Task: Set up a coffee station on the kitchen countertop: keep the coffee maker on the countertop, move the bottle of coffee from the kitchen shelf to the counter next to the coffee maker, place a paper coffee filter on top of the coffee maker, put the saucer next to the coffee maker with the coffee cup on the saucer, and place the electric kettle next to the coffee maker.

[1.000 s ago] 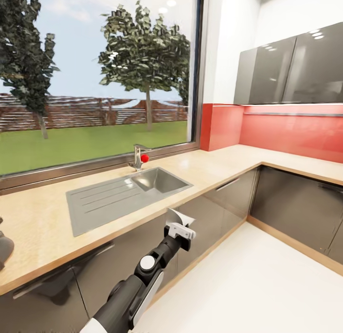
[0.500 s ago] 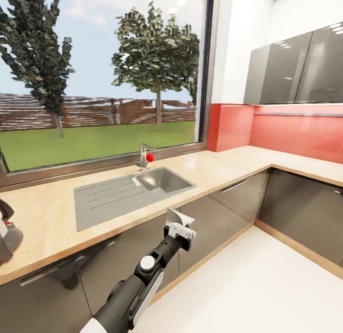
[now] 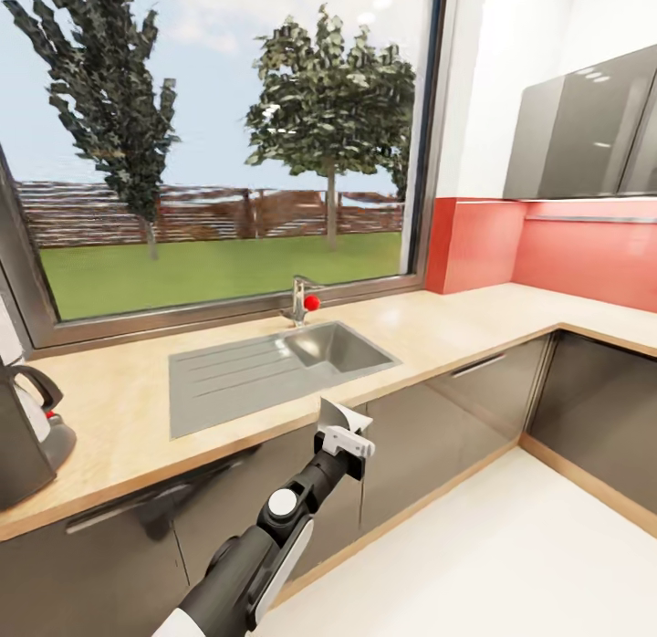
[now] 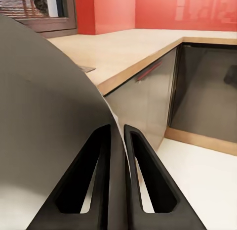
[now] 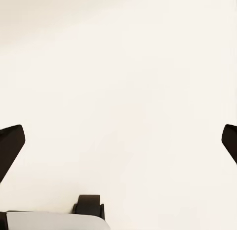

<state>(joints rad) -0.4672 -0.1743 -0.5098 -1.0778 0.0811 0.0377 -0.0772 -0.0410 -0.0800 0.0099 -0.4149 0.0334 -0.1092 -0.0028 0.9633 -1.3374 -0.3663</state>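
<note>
My left gripper (image 3: 340,434) is held out in front of the lower cabinets, shut on a paper coffee filter (image 3: 343,415), a pale fan-shaped sheet standing up from the fingers. In the left wrist view the filter (image 4: 44,116) is a wide grey curved sheet pinched between the two black fingers (image 4: 94,161). A dark grey appliance with a curved handle (image 3: 27,436), a kettle by its look, stands on the wooden countertop (image 3: 438,327) at the far left. In the right wrist view my right gripper (image 5: 121,141) is open over the pale floor, with nothing between its fingers.
A steel sink with drainboard (image 3: 274,363) and a tap with a red knob (image 3: 304,301) lie under the big window. The counter turns a corner at the right, under a red backsplash (image 3: 566,254) and grey wall cabinets (image 3: 584,126). White floor (image 3: 511,564) spreads at lower right.
The camera has turned left, so sink and counter have slid right in the picture and the dark appliance has come into view. The left arm still holds the filter the same way.
</note>
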